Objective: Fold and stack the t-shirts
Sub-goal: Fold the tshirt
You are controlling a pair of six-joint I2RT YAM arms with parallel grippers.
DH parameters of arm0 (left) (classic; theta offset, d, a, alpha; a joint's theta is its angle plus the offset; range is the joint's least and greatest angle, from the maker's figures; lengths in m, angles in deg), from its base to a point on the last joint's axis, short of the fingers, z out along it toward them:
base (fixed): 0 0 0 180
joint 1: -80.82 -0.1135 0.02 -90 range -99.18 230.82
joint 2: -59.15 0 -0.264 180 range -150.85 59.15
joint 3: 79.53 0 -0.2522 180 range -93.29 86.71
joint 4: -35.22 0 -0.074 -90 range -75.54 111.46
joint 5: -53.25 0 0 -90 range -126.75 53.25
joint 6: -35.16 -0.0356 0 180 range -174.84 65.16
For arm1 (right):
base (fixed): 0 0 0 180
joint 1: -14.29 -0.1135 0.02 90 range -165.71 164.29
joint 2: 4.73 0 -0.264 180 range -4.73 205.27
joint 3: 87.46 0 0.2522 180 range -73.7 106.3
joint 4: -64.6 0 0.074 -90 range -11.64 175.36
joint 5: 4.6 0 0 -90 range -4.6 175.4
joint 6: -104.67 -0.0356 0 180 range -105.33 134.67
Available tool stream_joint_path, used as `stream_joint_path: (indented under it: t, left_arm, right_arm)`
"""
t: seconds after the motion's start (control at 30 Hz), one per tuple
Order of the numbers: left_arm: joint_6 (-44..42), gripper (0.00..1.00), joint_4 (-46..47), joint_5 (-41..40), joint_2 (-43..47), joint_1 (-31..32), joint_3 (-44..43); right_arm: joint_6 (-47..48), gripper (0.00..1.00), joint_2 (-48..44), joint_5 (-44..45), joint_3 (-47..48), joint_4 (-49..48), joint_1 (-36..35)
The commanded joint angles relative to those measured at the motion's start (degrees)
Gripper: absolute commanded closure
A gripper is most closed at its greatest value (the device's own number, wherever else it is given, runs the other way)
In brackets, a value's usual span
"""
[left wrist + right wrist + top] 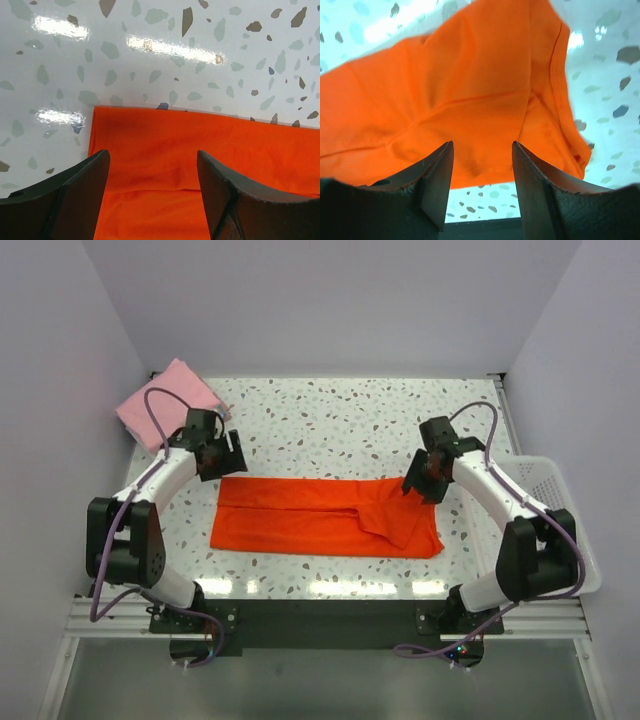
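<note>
An orange-red t-shirt (pixel 325 517) lies folded into a long band across the middle of the table, with a flap folded over at its right end. A folded pink shirt (pixel 165 404) lies at the far left corner. No teal shirt is in view. My left gripper (pixel 222 458) is open and empty just above the band's far left corner; the left wrist view shows the orange cloth (pixel 200 160) between its fingers. My right gripper (pixel 422 480) is open and empty over the band's far right end; the cloth (pixel 455 100) fills the right wrist view.
A white plastic mesh basket (pixel 560 510) stands at the table's right edge, beside the right arm. The speckled tabletop (pixel 330 425) stretches behind the shirt. White walls close in the back and both sides.
</note>
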State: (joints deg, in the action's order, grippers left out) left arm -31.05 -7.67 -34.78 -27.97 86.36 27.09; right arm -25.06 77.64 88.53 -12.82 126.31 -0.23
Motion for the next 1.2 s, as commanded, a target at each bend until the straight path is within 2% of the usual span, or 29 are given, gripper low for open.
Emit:
stream_joint_path:
  t: [0.0,0.23,0.47,0.8,1.17]
  left_arm:
    - [2.22,0.25,6.0,5.49,-2.18,0.08,0.55]
    - [2.67,0.25,7.94,5.85,-5.17,0.0,3.1]
    - [2.4,0.25,7.33,2.16,-5.97,0.0,4.68]
    - [2.4,0.24,7.33,1.8,-6.23,0.0,6.7]
    - [2.58,0.24,7.24,0.48,-5.09,0.0,9.6]
  right_arm:
    - [3.59,0.47,3.05,2.83,4.59,-3.29,1.25]
    - [6.06,0.49,10.09,6.08,8.02,-5.4,3.18]
    - [8.17,0.49,13.78,9.87,9.43,-5.4,4.59]
    - [9.4,0.5,17.47,7.85,7.41,-12.08,5.91]
    - [9.75,0.71,21.08,6.44,6.71,-16.21,6.61]
